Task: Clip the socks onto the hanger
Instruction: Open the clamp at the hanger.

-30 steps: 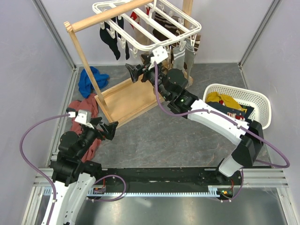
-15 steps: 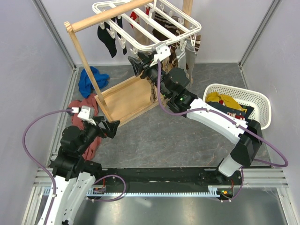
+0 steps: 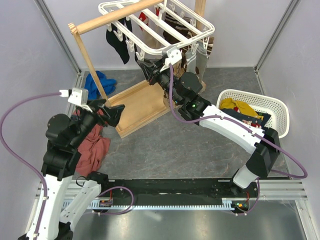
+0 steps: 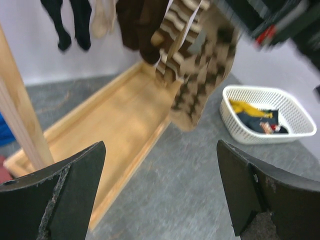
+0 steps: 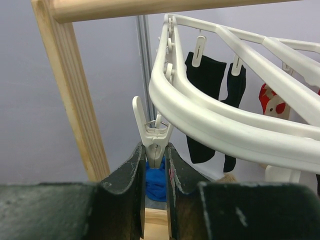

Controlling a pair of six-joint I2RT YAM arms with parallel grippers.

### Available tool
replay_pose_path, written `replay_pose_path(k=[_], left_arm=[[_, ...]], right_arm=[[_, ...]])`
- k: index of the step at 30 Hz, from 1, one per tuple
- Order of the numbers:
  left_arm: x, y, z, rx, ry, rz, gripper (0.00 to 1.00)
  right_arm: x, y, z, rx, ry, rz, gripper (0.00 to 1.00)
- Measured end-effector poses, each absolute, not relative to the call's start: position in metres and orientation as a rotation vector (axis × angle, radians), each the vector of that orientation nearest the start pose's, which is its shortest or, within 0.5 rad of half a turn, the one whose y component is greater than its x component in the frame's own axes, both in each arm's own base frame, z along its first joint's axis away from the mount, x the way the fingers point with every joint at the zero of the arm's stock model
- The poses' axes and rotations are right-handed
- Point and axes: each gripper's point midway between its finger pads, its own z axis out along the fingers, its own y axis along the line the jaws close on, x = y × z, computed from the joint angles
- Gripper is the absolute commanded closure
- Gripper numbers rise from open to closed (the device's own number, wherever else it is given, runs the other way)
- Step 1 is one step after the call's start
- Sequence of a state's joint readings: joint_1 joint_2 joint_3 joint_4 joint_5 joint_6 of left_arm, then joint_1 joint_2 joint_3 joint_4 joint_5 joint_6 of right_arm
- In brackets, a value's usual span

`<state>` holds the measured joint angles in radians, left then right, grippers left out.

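Observation:
The white hanger (image 3: 165, 31) hangs from the wooden pole, and its curved rail (image 5: 225, 125) fills the right wrist view. My right gripper (image 3: 148, 70) is raised to the hanger's near-left corner. Its jaws (image 5: 155, 150) press on both sides of a white clip peg (image 5: 155, 135) that holds no sock. A mustard-yellow sock (image 3: 239, 107) and a dark navy sock (image 3: 251, 120) lie in the white mesh basket (image 3: 272, 102). My left gripper (image 3: 112, 112) stands open and empty (image 4: 160, 145) by the wooden stand's base.
Black socks (image 3: 117, 42) and brown argyle socks (image 3: 200, 55) hang clipped on the hanger. The wooden stand's tray base (image 3: 137, 107) lies below. A blue cloth (image 3: 95, 84) and a red cloth (image 3: 92, 147) lie at the left wall.
The right gripper has risen to the hanger's corner and closed onto a peg. The left arm has lifted and swung back-left, toward the stand's post.

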<state>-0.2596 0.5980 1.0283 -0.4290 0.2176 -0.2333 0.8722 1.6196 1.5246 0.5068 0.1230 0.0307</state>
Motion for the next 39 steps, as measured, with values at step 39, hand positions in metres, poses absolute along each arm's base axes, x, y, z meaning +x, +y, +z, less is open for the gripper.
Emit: replay_pose_path(k=[39], left_arm=[[0.332,-0.202,0.517,0.274,1.414,-0.888,0.22]], right_arm=[[0.352,0.373,0.463,-0.411,1.214,0.933,0.98]])
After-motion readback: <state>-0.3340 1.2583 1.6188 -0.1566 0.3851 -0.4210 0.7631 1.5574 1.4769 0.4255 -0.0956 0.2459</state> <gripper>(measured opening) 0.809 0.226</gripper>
